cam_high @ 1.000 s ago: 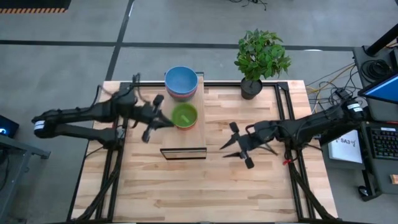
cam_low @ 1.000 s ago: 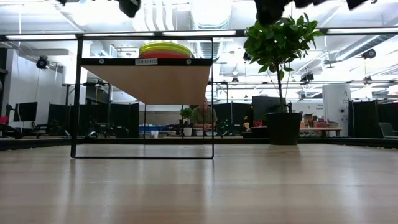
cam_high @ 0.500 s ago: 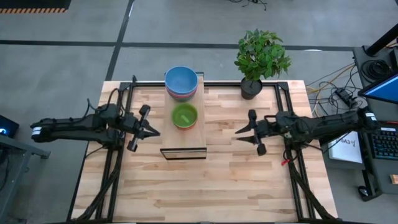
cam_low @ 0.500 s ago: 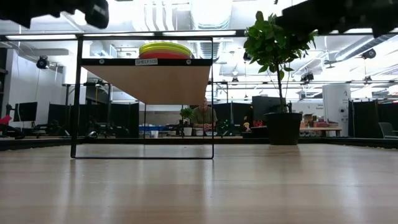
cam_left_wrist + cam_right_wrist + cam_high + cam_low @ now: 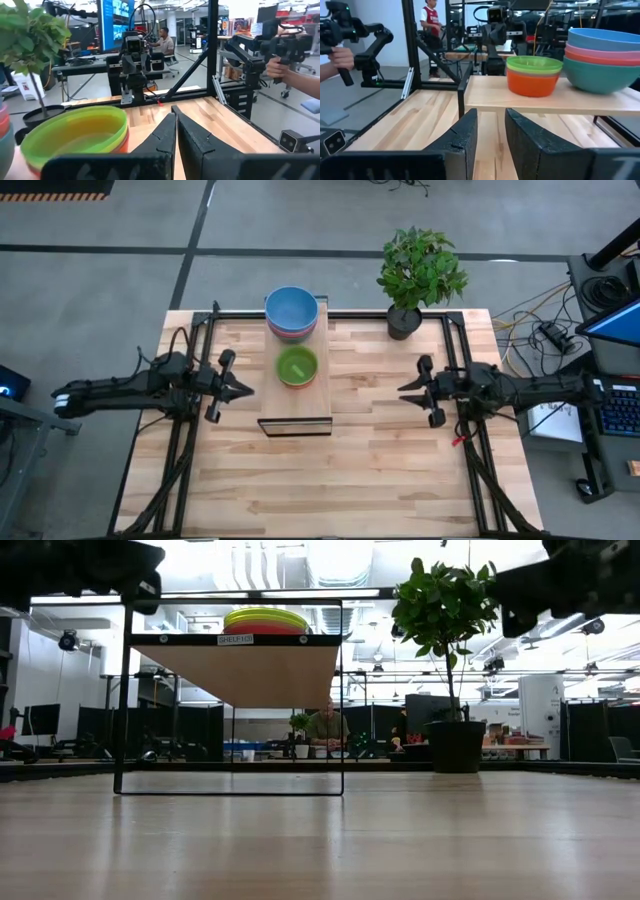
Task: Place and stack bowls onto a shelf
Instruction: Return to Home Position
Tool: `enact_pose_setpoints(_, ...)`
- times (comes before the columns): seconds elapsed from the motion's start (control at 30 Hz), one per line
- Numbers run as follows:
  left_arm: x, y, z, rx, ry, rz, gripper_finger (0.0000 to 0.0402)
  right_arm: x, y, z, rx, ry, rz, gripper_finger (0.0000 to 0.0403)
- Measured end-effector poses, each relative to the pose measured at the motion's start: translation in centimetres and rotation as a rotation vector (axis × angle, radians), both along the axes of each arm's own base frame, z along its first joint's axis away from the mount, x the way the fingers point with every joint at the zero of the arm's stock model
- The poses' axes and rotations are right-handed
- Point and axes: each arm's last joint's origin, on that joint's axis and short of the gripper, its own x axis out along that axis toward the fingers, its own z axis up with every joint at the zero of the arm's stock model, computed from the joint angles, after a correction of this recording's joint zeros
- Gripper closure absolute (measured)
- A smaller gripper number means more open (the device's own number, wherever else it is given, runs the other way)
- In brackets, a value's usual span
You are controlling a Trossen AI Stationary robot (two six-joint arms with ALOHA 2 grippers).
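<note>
Surface: slatted pale wood tabletop on a dark frame, in full view from above.

Shelf: pale plank on a dark metal frame, standing on the far middle of the surface and running front to back. Near end: plain plank.

Large stack, at the far end of the shelf:
- blue bowl on top
- pink bowl next
- red bowl, only a thin rim showing
- teal bowl at the bottom, resting on the plank

Small stack, just in front of the large one, apparently not touching it: green bowl on top, orange bowl lower in the same stack.

Left gripper: raised over the surface's left side, pointing at the shelf, apart from it. Fingers together at the tips, holding nothing.

Right gripper: raised over the right side, facing the shelf. Fingers a narrow gap apart, holding nothing.

Potted plant: dark pot at the surface's far edge, right of the large stack.

Room: grey concrete floor around the surface, and a keyboard on a desk to the right. Behind, an open workshop with benches, screens and ceiling lights. Seated person far behind the shelf. Person's hand gripping a dark handle rig beyond the surface.
</note>
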Motion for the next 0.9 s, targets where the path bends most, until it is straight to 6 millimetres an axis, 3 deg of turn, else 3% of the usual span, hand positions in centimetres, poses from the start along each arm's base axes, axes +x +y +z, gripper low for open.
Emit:
enact_pose_setpoints(0.57,-1.6,0.4,-2.9,-0.051,-0.05,0.068,0.0402,-3.7,-0.1,-1.3,-0.004,0.011,-0.032,0.0333)
enact_pose_setpoints(0.9,-1.7,0.6,-7.2,-0.166,-0.024,0.128,0.0402,-2.9,-0.2,-3.2,-0.055,0.028,-0.06,0.0339)
